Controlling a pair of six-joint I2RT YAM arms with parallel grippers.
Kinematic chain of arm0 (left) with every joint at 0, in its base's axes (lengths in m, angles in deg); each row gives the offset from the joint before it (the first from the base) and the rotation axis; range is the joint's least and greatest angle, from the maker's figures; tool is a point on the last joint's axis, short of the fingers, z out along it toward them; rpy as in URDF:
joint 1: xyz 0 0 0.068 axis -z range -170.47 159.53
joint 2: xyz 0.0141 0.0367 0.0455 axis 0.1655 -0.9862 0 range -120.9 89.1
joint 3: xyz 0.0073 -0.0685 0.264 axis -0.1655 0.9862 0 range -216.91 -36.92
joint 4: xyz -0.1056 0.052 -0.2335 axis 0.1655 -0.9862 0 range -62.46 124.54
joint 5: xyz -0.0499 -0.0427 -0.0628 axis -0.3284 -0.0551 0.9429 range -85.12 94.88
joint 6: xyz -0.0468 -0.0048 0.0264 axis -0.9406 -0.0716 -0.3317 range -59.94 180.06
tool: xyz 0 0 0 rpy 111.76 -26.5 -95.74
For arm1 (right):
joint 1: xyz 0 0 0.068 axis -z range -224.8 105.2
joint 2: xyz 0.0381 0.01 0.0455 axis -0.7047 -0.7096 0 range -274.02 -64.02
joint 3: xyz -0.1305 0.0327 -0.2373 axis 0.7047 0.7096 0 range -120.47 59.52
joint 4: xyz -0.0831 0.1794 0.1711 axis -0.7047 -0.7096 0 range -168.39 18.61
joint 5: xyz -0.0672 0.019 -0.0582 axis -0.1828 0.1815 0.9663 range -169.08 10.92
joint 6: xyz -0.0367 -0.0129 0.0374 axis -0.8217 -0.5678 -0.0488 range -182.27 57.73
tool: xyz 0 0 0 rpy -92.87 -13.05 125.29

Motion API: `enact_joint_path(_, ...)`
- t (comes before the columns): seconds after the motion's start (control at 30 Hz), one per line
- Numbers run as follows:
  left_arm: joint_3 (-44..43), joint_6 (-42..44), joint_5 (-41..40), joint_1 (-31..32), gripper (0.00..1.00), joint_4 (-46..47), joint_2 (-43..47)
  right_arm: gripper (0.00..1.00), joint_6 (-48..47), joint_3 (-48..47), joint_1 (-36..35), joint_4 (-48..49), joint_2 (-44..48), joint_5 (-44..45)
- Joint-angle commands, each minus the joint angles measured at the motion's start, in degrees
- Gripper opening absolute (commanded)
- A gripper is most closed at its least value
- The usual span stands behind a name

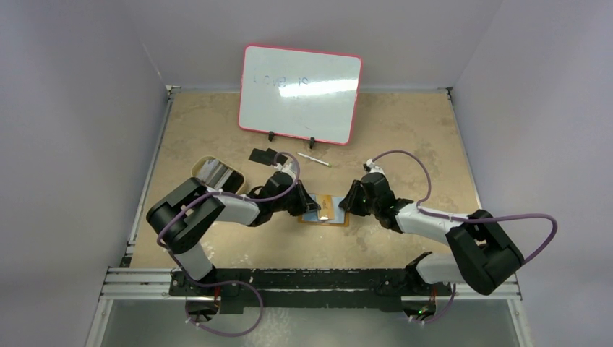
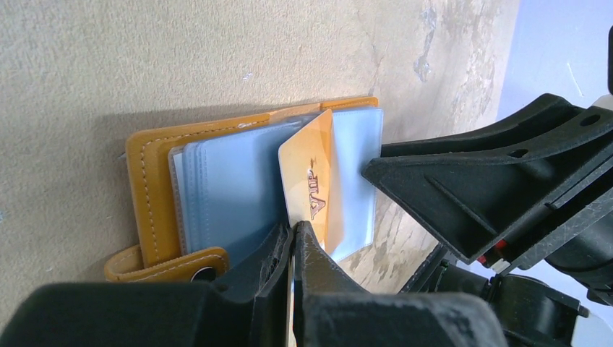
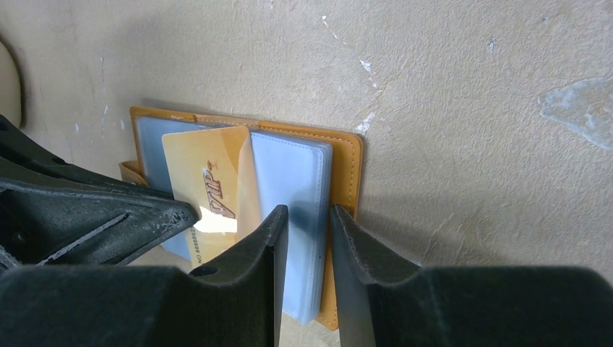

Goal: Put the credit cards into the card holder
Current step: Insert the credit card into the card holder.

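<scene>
The card holder [image 1: 334, 217] lies open on the table, orange-tan leather [image 2: 148, 188] with bluish plastic sleeves [image 2: 231, 188]. My left gripper [image 2: 294, 228] is shut on the lower edge of an orange-yellow credit card [image 2: 311, 181] marked VIP and holds it tilted over the sleeves. The card also shows in the right wrist view [image 3: 209, 181]. My right gripper [image 3: 309, 211] has its jaws a little apart, with its tips over the holder's right sleeve stack [image 3: 296, 173] and cover edge [image 3: 350, 166]. Two black credit cards [image 1: 264, 155] lie behind the left arm.
An oval tan tin dish [image 1: 217, 173] sits at the left. A slim pen [image 1: 314, 160] lies in front of a pink-framed whiteboard [image 1: 300, 94] standing at the back. Both grippers [image 1: 307, 206] [image 1: 352, 200] are close together over the holder.
</scene>
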Motion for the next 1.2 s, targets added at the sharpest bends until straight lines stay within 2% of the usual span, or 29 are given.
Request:
enact_joint_path(0.0, -1.66, 1.26, -0.54, 1.20, 0.00, -3.78, -0.27, 0.31, 0.81, 1.05, -0.03, -1.76, -0.81, -0.91)
enact_joint_path(0.2, -4.38, 8.83, -2.91, 1.21, 0.00, -17.67, 3.99, 0.31, 0.46, 0.45, -0.03, -2.65, -0.53, -0.70)
enact_joint_path(0.37, -6.39, 11.61, -1.83, 1.10, 0.00, -20.78, 4.16, 0.31, 0.07, 0.09, -0.03, -3.43, 0.27, -0.45)
enact_joint_path(0.73, -6.73, 4.89, 0.40, 2.45, 0.00, -10.89, -1.56, 0.31, 0.99, -0.33, -0.03, -3.07, -0.21, -0.85)
enact_joint_path(0.93, -8.89, 3.60, -1.13, 3.56, 0.00, -9.86, -2.41, 0.31, 2.88, 0.20, -0.03, -2.33, 0.50, -0.98)
enact_joint_path(1.17, -9.36, 2.89, -5.30, 4.59, 0.18, -11.63, -0.03, 0.32, 3.37, -0.53, -0.03, -3.28, 1.73, -1.20)
